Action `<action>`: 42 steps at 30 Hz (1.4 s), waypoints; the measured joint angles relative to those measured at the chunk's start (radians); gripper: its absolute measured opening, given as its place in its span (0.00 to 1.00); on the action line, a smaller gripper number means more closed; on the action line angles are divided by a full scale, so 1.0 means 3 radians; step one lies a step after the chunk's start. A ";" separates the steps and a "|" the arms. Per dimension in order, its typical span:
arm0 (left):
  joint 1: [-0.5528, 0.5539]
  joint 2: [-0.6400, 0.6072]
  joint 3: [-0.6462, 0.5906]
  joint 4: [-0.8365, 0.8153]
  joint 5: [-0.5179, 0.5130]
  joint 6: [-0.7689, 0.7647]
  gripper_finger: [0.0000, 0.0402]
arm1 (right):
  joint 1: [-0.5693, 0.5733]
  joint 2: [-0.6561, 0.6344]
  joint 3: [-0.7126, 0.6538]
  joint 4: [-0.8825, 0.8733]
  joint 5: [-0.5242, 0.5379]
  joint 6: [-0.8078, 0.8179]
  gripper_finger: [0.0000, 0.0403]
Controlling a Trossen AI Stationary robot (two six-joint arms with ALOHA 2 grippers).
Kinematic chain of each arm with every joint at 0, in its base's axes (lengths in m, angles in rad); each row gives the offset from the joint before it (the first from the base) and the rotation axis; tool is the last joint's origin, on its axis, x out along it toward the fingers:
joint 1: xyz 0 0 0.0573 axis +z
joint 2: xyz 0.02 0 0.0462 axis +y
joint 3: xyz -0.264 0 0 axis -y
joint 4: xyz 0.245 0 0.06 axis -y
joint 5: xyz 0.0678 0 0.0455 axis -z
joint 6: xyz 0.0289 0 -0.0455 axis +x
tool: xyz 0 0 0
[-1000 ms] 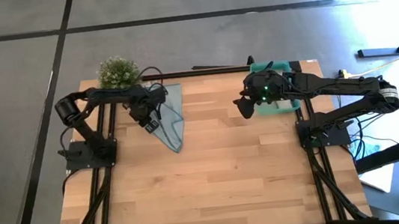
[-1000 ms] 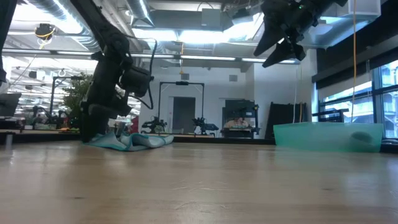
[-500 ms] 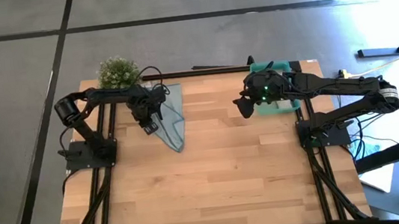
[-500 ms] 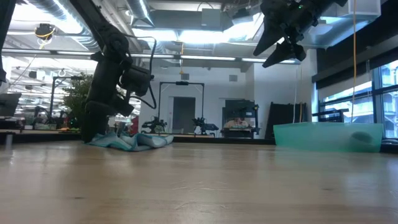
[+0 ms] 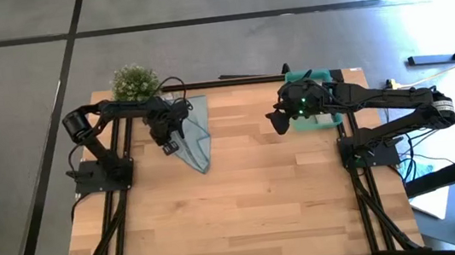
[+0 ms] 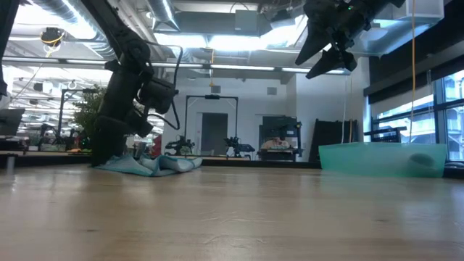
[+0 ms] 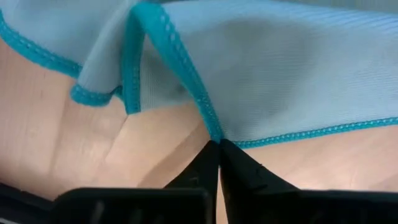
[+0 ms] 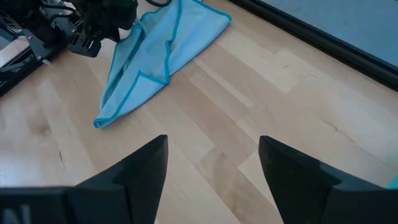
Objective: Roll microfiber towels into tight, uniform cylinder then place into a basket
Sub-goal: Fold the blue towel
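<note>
Your left hand (image 7: 219, 144) is down on the pale wooden slatted surface (image 5: 252, 193), fingers pressed together and pinching the stitched teal hem of the light blue microfiber towel (image 5: 193, 137). Only the left wrist view gives you that; there the two dark fingertips meet right at the seam. From above you just get the arm lying over the cloth's edge, with the towel folded into a long wedge at the far left of the surface, near the small bushy green plant (image 5: 135, 82). The low view shows the cloth (image 6: 148, 164) lying in a rumpled heap under that arm.

Your right hand (image 8: 213, 163) hangs high over the surface, fingers spread, holding nothing; the low view shows it (image 6: 326, 56) well clear of the wood. The teal-green rectangular plastic basket (image 6: 383, 159) sits at the far right; from above the arm hides most of it (image 5: 318, 75).
</note>
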 joint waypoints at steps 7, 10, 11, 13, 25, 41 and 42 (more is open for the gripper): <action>-0.0094 -0.0054 -0.0012 -0.0236 0.0257 -0.0127 0.01 | 0.0000 0.0000 0.0000 0.0098 0.0002 -0.0212 0.63; -0.0187 -0.0171 -0.0012 -0.0375 0.0344 -0.0240 0.00 | 0.0000 0.0000 0.0000 0.0196 0.0001 -0.0346 0.63; -0.0228 -0.0227 -0.0010 -0.0411 0.0364 -0.0282 0.00 | 0.0000 0.0000 0.0000 0.0256 -0.0001 -0.0363 0.63; -0.0315 -0.0326 -0.0007 -0.0463 0.0390 -0.0417 0.00 | 0.0001 0.0023 0.0001 0.0372 -0.0061 -0.0459 0.63; -0.0979 -0.0977 -0.0003 -0.0725 0.0572 -0.1471 0.00 | 0.0168 0.0956 0.0004 0.1525 -0.0848 -0.1040 0.63; -0.1907 -0.1096 0.0000 -0.0800 0.0720 -0.2590 0.00 | 0.0280 0.2729 0.1131 0.1803 -0.1164 -0.1494 0.63; -0.1949 -0.1096 0.0000 -0.0800 0.0720 -0.2634 0.00 | 0.0269 0.2818 0.1242 0.1739 -0.1165 -0.1503 0.63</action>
